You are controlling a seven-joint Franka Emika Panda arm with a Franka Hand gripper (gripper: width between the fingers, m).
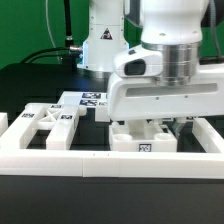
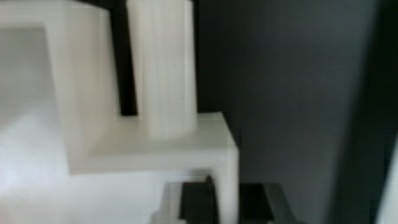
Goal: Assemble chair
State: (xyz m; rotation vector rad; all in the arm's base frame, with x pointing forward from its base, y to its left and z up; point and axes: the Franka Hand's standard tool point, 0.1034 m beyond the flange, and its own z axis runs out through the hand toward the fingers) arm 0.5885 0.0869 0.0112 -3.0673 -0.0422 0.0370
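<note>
Looking stiff, light and smooth, the chair part [image 2: 169, 145] beside the nearly closed tool [image 2: 214, 198] seems best gripped at its post [image 2: 160, 60].

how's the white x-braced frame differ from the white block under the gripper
The white X-braced plastic frame is an open lattice; the white plastic block looks hollow, with an open top. The frame lies clear of the gripper; the block sits right beneath it. Both carry black-and-white tags.

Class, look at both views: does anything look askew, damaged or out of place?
Nothing stands out. The X-braced frame lies flat beside the border rail, and the tool sits low over a tagged chair part. No damage shows.
</note>
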